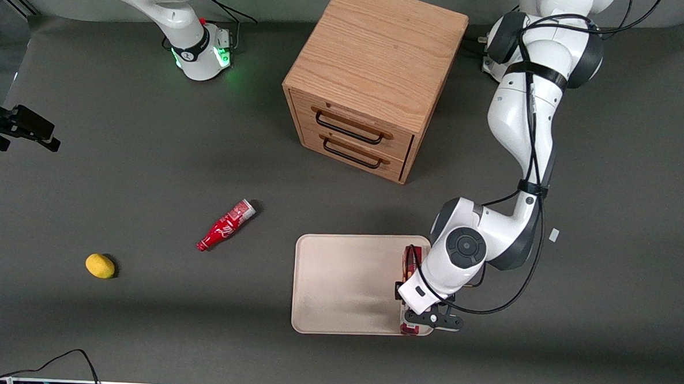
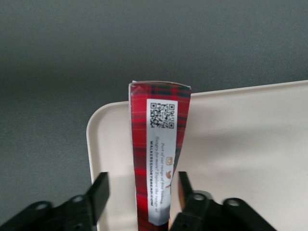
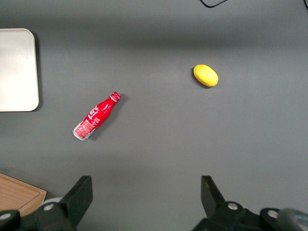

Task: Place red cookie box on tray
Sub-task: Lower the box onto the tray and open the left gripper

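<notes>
Nearest the front camera, the beige tray (image 1: pixel 344 284) carries the red cookie box (image 2: pixel 158 159) lying along its edge toward the working arm. Placement looks done. Only withdrawal seems left. Straddling the box, the pincer (image 2: pixel 139 197) stands released, one finger clearly apart from it. The arm hides most of the box from the front, so whether its end overhangs the rim is unclear.
</notes>
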Tool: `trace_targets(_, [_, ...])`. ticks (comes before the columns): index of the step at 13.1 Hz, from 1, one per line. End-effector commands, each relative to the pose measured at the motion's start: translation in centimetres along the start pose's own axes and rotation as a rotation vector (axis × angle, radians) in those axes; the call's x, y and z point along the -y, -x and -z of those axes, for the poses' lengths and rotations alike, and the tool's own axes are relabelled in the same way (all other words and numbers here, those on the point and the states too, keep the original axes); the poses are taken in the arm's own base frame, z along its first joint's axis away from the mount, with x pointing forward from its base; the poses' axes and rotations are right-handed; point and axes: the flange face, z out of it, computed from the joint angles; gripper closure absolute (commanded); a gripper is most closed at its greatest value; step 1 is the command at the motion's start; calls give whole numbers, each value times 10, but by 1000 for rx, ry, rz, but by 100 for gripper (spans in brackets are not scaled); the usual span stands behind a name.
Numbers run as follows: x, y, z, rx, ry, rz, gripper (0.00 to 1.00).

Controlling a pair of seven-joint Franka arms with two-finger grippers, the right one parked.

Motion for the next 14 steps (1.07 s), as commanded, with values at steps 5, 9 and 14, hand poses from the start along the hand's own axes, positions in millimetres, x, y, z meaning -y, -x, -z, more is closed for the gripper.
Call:
trace_targets(5, [11,-12,78,71,-67,1,0])
trace_targets(9, [52,-13,185,184,-111,-19,0])
trace_targets(14, [153,35,299,237,-123,-31,0])
